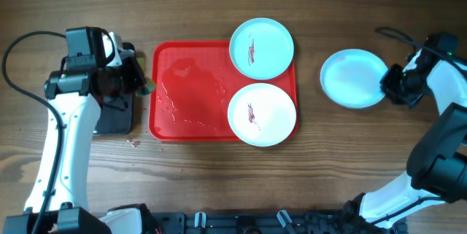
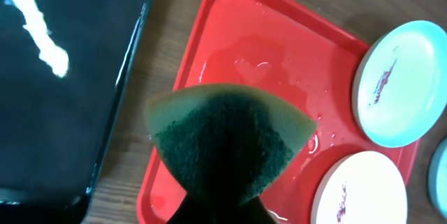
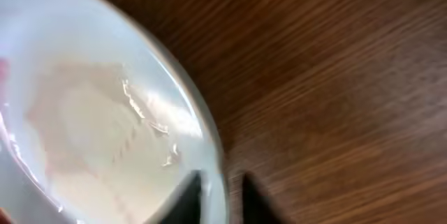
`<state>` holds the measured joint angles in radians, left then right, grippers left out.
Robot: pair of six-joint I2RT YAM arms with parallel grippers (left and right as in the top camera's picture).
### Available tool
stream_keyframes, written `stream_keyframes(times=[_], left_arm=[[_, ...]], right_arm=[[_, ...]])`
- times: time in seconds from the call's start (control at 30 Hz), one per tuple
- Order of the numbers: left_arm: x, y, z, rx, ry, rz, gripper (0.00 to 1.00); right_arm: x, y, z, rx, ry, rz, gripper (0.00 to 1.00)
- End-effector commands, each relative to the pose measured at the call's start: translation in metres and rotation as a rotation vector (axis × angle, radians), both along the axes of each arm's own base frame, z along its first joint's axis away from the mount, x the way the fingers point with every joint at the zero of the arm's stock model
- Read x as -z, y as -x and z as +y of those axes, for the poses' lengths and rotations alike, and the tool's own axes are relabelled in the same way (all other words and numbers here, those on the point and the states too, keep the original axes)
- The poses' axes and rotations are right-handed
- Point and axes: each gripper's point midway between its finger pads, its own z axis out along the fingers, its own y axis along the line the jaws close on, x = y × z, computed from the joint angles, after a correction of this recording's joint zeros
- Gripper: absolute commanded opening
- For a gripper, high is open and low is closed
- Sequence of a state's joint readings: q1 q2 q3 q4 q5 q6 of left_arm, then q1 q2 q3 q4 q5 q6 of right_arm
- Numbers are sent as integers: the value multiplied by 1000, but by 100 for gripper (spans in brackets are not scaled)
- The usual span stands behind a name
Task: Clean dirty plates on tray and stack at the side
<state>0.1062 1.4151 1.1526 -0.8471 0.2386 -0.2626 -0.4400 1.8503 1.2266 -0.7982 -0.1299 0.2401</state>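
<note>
The red tray lies mid-table, wet and smeared. On its right side sit a pale aqua plate and a white plate, each with a red smear at centre. Both also show in the left wrist view: the aqua plate and the white plate. My left gripper is shut on a green sponge over the tray's left edge. A third plate, pale with faint reddish smears, is on the wood right of the tray. My right gripper is at the rim of this plate.
A glossy black tray lies left of the red tray, under my left arm; it also shows in the left wrist view. A small red spot marks the wood near the red tray's front left corner.
</note>
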Motion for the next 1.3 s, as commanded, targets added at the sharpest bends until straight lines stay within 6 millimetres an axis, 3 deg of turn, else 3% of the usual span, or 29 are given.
stream_keyframes(times=[0.0,0.13,0.17,0.27,0.33,0.4,0.43,0.57,0.67,0.8,1.17,1.27], left_arm=[[-20,-3,2,14,-31,-40,4],[-18,3,1,17,-30,-12,4],[-18,4,1,17,-30,-12,4],[-18,3,2,16,-30,-13,4],[-18,3,2,16,-30,-12,4],[-18,3,2,14,-34,-12,4],[-18,3,3,12,-38,-11,4],[-18,3,4,11,-41,-11,4],[-17,4,7,2,-57,-8,4],[-17,4,7,3,-56,-9,4],[-16,5,6,3,-55,-2,4],[-16,5,6,3,-55,-2,4]], right_arm=[[0,-3,6,-14,-29,-9,38],[-73,-30,39,-164,-179,-133,40],[-103,-34,61,-239,-210,-177,39],[-119,-29,107,-352,-220,-165,39],[-109,-19,154,-468,-248,-106,39],[-93,-8,182,-538,-244,-56,38],[-76,5,197,-548,-212,12,38],[-39,38,236,-627,-186,112,33],[-13,58,240,-627,-105,173,33],[5,69,238,-666,-47,196,32],[8,63,264,-695,12,135,6],[7,60,288,-611,-5,96,4]])
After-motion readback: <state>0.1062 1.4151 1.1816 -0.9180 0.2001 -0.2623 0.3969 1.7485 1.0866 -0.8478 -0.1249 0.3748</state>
